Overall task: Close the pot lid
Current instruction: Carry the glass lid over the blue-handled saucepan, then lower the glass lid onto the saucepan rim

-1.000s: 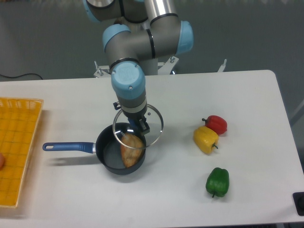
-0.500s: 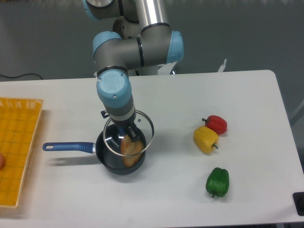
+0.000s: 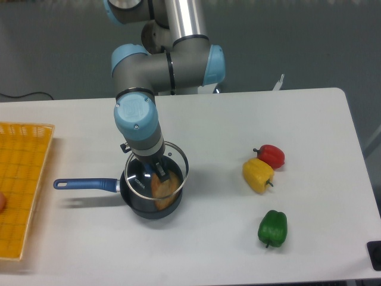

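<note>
I see the gripper [image 3: 156,168] clamped on the pot lid [image 3: 155,171], round clear glass with metal rim, held just over the round dark pot [image 3: 134,202], slightly offset.

Arm bent, wrist pointing down, hand [image 3: 156,173] clamped.

This looks like a robotics lab made up to pass for a kitchen. A grey-and-blue robot arm [image 3: 161,59] is bolted at the far edge of a plain white table [image 3: 309,119], with a bare grey wall [image 3: 297,42] behind it. The props are kitchen things: a pot [image 3: 149,199], three peppers red [image 3: 271,155], yellow [image 3: 257,174] and green [image 3: 272,227], and a yellow basket [image 3: 21,185].
</note>
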You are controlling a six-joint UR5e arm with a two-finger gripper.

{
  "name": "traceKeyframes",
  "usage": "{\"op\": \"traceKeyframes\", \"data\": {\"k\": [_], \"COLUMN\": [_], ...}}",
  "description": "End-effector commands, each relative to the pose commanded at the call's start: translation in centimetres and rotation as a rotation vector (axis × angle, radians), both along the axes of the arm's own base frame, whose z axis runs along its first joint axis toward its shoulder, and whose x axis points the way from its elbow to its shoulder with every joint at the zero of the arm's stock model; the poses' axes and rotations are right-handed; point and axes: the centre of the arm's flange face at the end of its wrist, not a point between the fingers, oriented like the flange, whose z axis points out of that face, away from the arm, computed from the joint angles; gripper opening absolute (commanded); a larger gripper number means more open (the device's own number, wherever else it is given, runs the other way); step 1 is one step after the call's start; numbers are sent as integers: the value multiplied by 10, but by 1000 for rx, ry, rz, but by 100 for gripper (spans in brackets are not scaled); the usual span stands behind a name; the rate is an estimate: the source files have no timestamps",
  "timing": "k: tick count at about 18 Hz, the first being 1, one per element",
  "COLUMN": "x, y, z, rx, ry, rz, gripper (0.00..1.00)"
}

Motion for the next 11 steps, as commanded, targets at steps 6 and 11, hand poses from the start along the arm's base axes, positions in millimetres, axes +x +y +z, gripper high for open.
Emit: {"op": "traceKeyframes", "data": {"k": [6,11], "x": [6,11], "y": [12,17], "z": [-3,-9], "rx": [0,-6], "ry": [4,2], "rz": [6,12], "gripper": [64,64]}}
